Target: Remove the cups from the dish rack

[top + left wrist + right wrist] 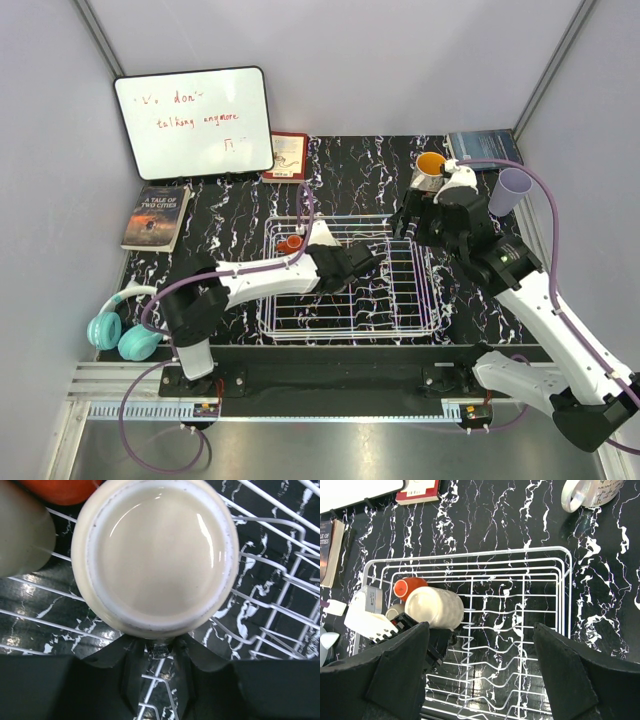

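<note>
Three cups sit in the left end of the white wire dish rack [350, 333]: a cream glazed mug [435, 607] standing upside down, a small orange cup [410, 586] just behind it and a little grey-brown cup [395, 611] beside it. Two more, a pale lavender tumbler [512, 190] and a white printed mug [592, 491], are outside the rack on the black marbled desk [220, 215], off to the right.

Our left claw [160, 649] is at the cream glazed mug's base, its jaws drawn narrow on a small pale part at the lower edge. We judge that to be a pinch, perhaps on the handle, though the part is too hidden to name. Our right claw [480, 627] hangs wide open and empty over the rack's right half.

We expect the mug to be stiff, fairly heavy, slick with glaze and breakable, so a thin pinch may let it swing. The wall at the rim or the handle root should hold best, with the mug lifted clear of the wire prongs.
</note>
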### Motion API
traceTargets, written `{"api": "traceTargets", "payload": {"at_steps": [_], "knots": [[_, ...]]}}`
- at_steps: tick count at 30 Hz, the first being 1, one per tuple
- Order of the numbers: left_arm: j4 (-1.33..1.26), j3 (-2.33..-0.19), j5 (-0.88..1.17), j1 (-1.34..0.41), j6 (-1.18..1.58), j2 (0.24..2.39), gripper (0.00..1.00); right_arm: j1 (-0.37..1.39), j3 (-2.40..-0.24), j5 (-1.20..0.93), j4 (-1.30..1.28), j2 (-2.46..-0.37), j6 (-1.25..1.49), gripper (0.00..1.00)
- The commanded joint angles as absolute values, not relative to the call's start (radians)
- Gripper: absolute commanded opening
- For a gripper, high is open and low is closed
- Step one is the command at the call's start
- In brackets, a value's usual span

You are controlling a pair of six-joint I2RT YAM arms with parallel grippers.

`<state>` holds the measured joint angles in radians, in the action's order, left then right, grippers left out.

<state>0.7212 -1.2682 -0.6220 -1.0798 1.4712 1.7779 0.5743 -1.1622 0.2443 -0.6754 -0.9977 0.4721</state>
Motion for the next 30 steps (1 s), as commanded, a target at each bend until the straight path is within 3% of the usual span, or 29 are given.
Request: {"api": "traceTargets", "payload": {"at_steps": [1,5,7,9,18,30], "knots": [[0.726,-1.256,-0.718,-1.078,1.493,1.807,0.30,0.580,-1.152,0.226,-0.637,-0.982,0.460,0.92],[0.727,-1.249,-0.732,-1.078,1.488,1.815,0.18,0.578,-1.144,0.225,-0.640,-0.974,0.462,0.93],[0.726,-1.233,-0.738,-1.078,1.491,1.807,0.05,0.580,-1.141,0.229,-0.640,-0.974,0.460,0.92],[0.724,-1.218,-0.741,-1.078,1.488,1.792,0.01,0.580,-1.138,0.229,-0.637,-0.974,0.459,0.92],[0.709,-1.210,-0.692,-1.078,1.149,1.697,0.00,0.580,-1.123,0.236,-0.618,-0.973,0.468,0.93],[0.563,-1.098,-0.534,-1.080,0.842,1.382,0.00,0.580,-1.131,0.253,-0.565,-0.969,0.477,0.93]]}}
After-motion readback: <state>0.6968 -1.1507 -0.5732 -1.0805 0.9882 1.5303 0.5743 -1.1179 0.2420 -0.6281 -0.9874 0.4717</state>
